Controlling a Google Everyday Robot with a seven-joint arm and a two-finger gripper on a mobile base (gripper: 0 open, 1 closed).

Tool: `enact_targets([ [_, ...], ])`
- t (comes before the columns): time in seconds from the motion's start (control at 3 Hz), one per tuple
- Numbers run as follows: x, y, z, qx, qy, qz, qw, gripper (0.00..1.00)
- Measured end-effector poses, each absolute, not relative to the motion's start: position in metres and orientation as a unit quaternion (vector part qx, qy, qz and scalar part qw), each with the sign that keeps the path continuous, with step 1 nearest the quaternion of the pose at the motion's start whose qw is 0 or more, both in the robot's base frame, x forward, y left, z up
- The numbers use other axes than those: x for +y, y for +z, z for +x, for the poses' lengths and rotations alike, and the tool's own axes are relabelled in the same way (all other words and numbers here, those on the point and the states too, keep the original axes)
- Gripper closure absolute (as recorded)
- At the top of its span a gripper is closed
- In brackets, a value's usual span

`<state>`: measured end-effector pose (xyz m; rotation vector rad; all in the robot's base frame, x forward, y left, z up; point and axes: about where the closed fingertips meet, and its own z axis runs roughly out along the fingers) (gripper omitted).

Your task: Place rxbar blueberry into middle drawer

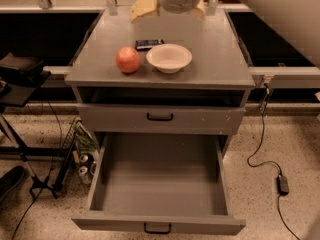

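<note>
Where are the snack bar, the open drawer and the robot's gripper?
rxbar blueberry (pixel 149 44): camera view, middle of its dark wrapper.
middle drawer (pixel 160 179): camera view, bare floor of its pulled-out tray.
gripper (pixel 148 5): camera view, its pale yellow part, above the back of the cabinet top (pixel 215 59).
</note>
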<state>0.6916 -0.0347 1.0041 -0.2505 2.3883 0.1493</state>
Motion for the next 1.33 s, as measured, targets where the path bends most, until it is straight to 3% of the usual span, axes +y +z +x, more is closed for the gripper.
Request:
enact_targets([
  [0.67,0.022,0.975,0.751,0.949,0.013,0.04,0.313,0.0],
  [1.33,0.025,0.974,0.751,0.949,0.017,0.064,0.307,0.0],
])
